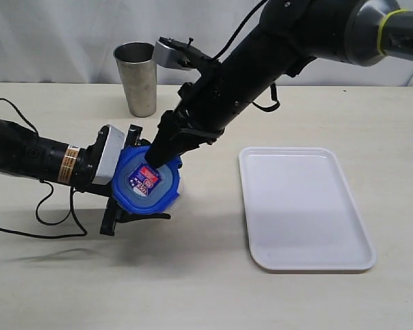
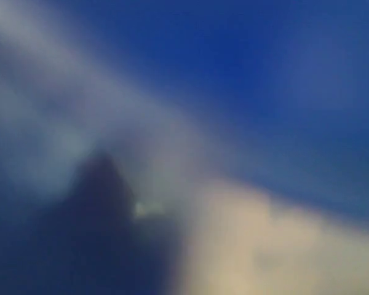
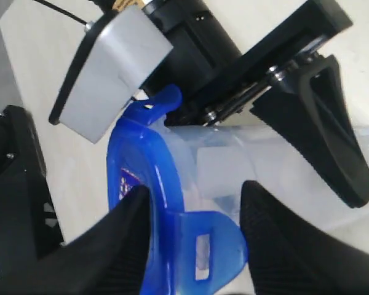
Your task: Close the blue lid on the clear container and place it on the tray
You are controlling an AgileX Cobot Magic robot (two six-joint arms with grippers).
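The clear container [image 3: 234, 166] lies on its side above the table, with my left gripper [image 1: 127, 175] shut on its body; one of its black fingers [image 3: 323, 123] crosses the wall. The blue lid [image 1: 148, 182] sits on the container's mouth and faces the exterior camera, sticker visible. My right gripper [image 1: 160, 159] reaches down onto the lid's upper edge. Its jaws [image 3: 194, 203] stand on either side of the lid [image 3: 141, 178] rim and one flipped-out snap tab [image 3: 206, 246], still closing. The white tray [image 1: 306, 206] lies bare to the right. The left wrist view shows only a blue and beige blur.
A grey steel cup [image 1: 138, 79] stands upright at the back left, behind both grippers. The left arm's black cable [image 1: 48, 206] loops over the table at the left. A white curtain closes off the back.
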